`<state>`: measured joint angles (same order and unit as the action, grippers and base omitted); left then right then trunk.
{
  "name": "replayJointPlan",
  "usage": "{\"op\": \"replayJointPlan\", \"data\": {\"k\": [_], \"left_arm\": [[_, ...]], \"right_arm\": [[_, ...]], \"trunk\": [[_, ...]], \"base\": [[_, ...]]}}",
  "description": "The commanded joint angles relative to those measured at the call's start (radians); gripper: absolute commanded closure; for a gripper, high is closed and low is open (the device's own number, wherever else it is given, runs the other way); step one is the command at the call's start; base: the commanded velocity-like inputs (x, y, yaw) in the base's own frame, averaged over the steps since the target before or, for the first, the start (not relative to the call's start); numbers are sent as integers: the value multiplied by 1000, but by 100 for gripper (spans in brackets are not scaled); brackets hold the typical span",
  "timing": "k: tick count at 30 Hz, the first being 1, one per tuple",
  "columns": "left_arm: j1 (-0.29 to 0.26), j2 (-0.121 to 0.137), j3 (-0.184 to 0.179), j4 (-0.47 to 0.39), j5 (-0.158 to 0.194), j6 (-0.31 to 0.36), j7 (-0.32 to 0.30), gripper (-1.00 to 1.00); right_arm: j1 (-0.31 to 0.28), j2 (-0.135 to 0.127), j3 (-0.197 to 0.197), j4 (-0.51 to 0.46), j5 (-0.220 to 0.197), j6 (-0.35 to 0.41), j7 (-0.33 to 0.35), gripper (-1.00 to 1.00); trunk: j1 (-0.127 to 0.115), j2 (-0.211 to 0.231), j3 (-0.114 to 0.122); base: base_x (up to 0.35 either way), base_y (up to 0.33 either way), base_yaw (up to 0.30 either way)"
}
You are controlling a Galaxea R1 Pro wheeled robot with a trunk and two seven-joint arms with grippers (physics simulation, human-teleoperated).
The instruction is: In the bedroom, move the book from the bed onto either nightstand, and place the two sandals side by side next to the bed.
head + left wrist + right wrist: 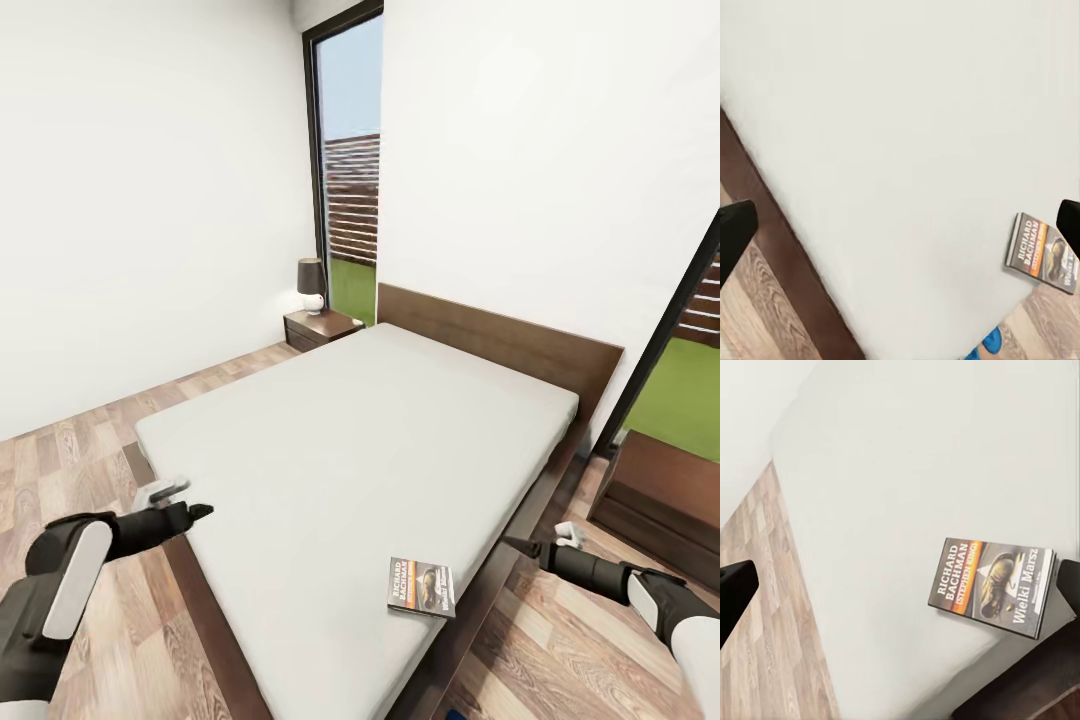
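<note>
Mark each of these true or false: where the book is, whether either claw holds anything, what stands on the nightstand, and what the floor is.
1. The book lies flat on the bed near its edge. True.
2. The right claw grips the book. False: it is beside the bed, apart from the book and empty.
3. A lamp stands on the nightstand. True.
4. The floor is carpeted. False: it is wood planks.
5. The left claw holds a sandal. False: it holds nothing.
</note>
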<state>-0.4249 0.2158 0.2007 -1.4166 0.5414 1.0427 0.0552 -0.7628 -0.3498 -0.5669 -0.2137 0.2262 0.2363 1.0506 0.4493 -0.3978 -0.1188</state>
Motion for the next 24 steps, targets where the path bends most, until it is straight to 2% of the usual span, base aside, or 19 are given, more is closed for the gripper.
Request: {"op": "replayJointPlan", "data": {"k": [1, 6, 10, 12, 15, 16, 17, 18, 19, 21, 24], "left_arm": [[11, 9, 11, 10, 15, 5, 22, -100], [40, 29, 29, 51, 14, 5, 72, -100], [67, 44, 40, 122, 1, 5, 139, -100], [74, 48, 42, 163, -27, -3, 169, -100], [80, 48, 43, 226, -94, -33, 197, -100], [80, 48, 43, 226, -94, -33, 197, -100], [81, 47, 42, 247, -118, -47, 202, -100], [83, 45, 42, 295, -161, -78, 211, -100], [83, 45, 42, 295, -161, -78, 211, -100], [84, 43, 42, 375, -209, -122, 219, -100], [84, 42, 42, 430, -227, -151, 222, -100]], "right_arm": [[-1, -1, -9, -2, 7, 9, 4, -100], [-1, -5, -10, -6, 7, 9, 3, -100], [-1, -8, -12, -10, 7, 9, 2, -100], [-1, -9, -13, -15, 7, 9, 2, -100], [-1, -10, -15, -28, 6, 9, 2, -100], [-1, -10, -15, -28, 6, 9, 2, -100], [-1, -11, -15, -32, 6, 9, 2, -100], [-1, -14, -16, -41, 6, 9, 1, -100], [-1, -14, -16, -41, 6, 9, 1, -100], [-1, -20, -17, -48, 6, 9, 1, -100], [-1, -23, -17, -52, 6, 9, 1, -100]], "trunk": [[1, -2, -2], [1, -2, -2], [1, -2, -2], [1, -2, -2], [1, -2, -2], [1, -2, -2], [1, -2, -2], [1, -2, -2], [1, -2, -2], [1, -2, -2], [1, -2, -2]], "base": [[0, 0, 0], [0, 0, 0], [0, 0, 0], [0, 0, 0], [0, 0, 0], [0, 0, 0], [0, 0, 0], [0, 0, 0], [0, 0, 0], [0, 0, 0], [0, 0, 0]]}}
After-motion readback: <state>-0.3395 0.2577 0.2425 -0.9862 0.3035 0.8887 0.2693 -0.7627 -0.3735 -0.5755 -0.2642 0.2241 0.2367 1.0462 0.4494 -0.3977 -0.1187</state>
